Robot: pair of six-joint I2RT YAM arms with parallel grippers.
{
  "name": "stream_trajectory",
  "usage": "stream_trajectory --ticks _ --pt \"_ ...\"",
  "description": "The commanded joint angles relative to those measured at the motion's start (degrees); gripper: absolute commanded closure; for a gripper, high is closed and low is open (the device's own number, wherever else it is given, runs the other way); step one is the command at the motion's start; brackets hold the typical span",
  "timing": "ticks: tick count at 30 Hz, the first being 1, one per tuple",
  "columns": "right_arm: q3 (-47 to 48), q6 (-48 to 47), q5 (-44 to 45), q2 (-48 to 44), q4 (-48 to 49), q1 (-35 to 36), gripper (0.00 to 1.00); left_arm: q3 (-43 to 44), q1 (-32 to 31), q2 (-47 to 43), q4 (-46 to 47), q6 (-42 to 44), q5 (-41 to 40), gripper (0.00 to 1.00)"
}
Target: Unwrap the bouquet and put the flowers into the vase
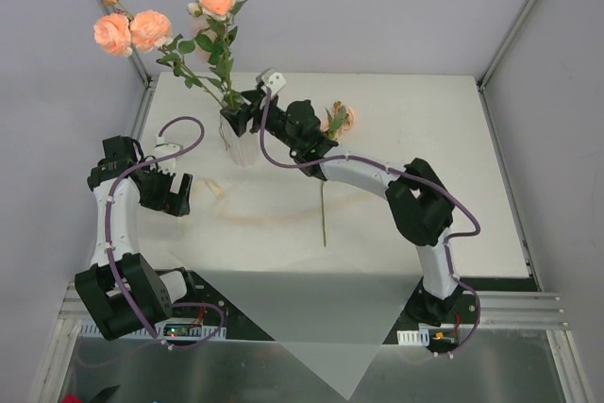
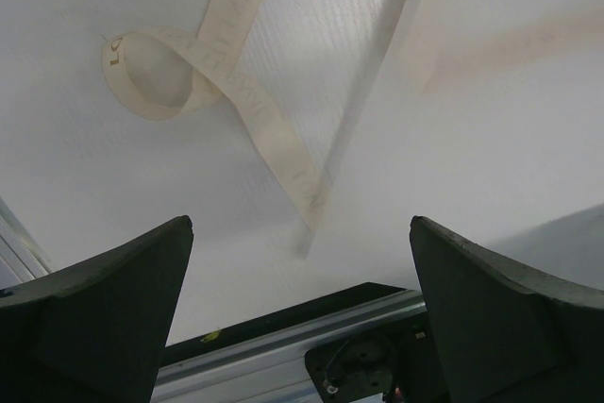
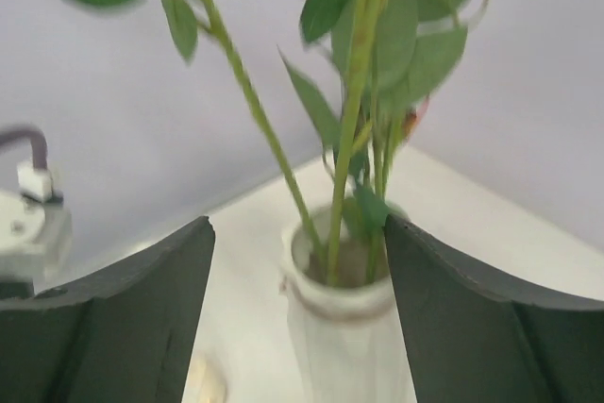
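Robotics lab test cell. White table boxed in by plain pale panels on aluminium frame struts. Left arm base and right arm base bolted to an extruded metal rail at the near edge.

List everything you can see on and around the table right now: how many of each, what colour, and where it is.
vase: one, white, upright at the back left of the table.
flowers in the vase: several green stems, peach-pink blooms, standing in the vase.
loose flower: one, green stem with a peach-pink bloom, lying on the table right of the vase.
ribbon: one, pale cream, loose on the table in front of the vase.
paper sheet: one, white, flat at the near edge between the arm bases.
table: one, white.
left gripper: one, black fingers, open, above the ribbon.
right gripper: one, black fingers, open, at the vase.
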Motion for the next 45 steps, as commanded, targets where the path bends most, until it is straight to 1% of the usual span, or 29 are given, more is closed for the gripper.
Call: stream_trajectory --ticks 1,2,3,5,6,8,9,11,12,13,14,15,16,17,18,20,21,23,26,28,35,42,45 --pt "-7.23 -2.71 4.39 -13.84 -1.09 -0.51 0.24 -0.10 0.06 -0.85 -1.63 0.95 1.49 0.01" --pt "-10.12 -2.72 5.44 -15.69 -2.76 -0.60 0.24 -0.28 0.06 -1.02 -1.63 0.95 1.49 0.01" --pt "-11.46 -2.72 8.50 -19.01 -7.56 -0.78 0.23 -0.36 0.15 -1.20 -1.55 1.04 1.49 0.01" --pt "-13.92 -2.89 9.84 -21.93 -14.08 -1.92 0.23 -0.71 0.15 -1.90 -1.55 1.13 1.58 0.01" --pt "-14.28 -2.46 9.93 -24.21 -21.42 -2.36 0.23 -0.89 0.15 -2.16 -1.54 1.22 1.67 0.01" --pt "-14.46 -1.14 10.37 -25.46 -29.45 -4.20 0.23 -1.24 0.15 -2.86 -1.54 1.39 1.93 0.01" --pt "-13.67 -0.70 11.24 -25.46 -37.84 -4.82 0.25 -1.16 0.15 -2.95 -1.63 1.48 2.02 0.01" --pt "-11.31 1.05 13.61 -24.06 -46.58 -6.57 0.29 -1.24 0.15 -3.22 -1.72 1.48 2.28 0.01" --pt "-7.64 1.24 14.93 -21.36 -56.98 -7.28 0.31 -1.33 0.06 -3.39 -1.63 1.48 2.37 0.01" --pt "-6.04 1.33 16.60 -19.59 -60.92 -7.98 0.33 -1.33 0.15 -3.39 -1.63 1.48 2.63 0.01" --pt "-4.54 1.59 18.70 -17.66 -64.52 -8.25 0.37 -1.33 0.06 -3.57 -1.72 1.48 2.81 0.01" --pt "-2.35 2.20 21.33 -13.90 -71.43 -8.42 0.45 -1.33 0.06 -3.66 -1.72 1.39 2.90 0.01" --pt "-0.42 2.73 21.97 -12.47 -73.24 -8.86 0.48 -1.16 0.06 -3.74 -1.72 1.31 2.98 0.01" --pt "-0.22 3.26 22.93 -11.41 -74.13 -8.86 0.49 -1.07 0.15 -3.83 -1.81 1.22 3.07 0.01" --pt "0.22 3.96 24.77 -9.66 -76.05 -8.78 0.47 -1.07 0.15 -4.01 -1.81 1.13 3.16 0.01" --pt "0.48 5.97 26.19 -8.68 -76.42 -9.04 0.39 -1.07 0.06 -4.10 -1.81 1.30 3.07 0.01" --pt "0.66 6.33 26.45 -7.72 -76.60 -9.04 0.32 -1.24 0.06 -4.18 -1.98 1.39 3.07 0.01" --pt "2.41 7.82 26.98 -6.48 -77.39 -9.30 0.29 -1.24 0.15 -4.27 -2.07 1.65 2.99 0.01" --pt "6.61 10.01 27.33 -2.79 -81.77 -9.92 0.29 -1.07 0.06 -3.92 -2.16 1.57 3.07 0.01" --pt "7.77 11.52 27.16 -0.42 -82.57 -10.44 0.29 -0.89 0.06 -3.57 -2.25 1.48 3.42 0.01" --pt "8.92 15.74 22.43 4.85 -82.32 -12.20 0.37 -0.37 0.06 -0.32 -1.20 -0.54 4.13 0.01" --pt "8.39 18.38 18.64 7.06 -80.91 -13.96 0.41 -0.89 0.06 0.39 -0.23 -2.56 5.97 0.01" --pt "9.09 18.90 17.67 7.94 -80.38 -14.22 0.44 -0.98 0.06 0.56 -0.05 -2.83 5.97 0.01"
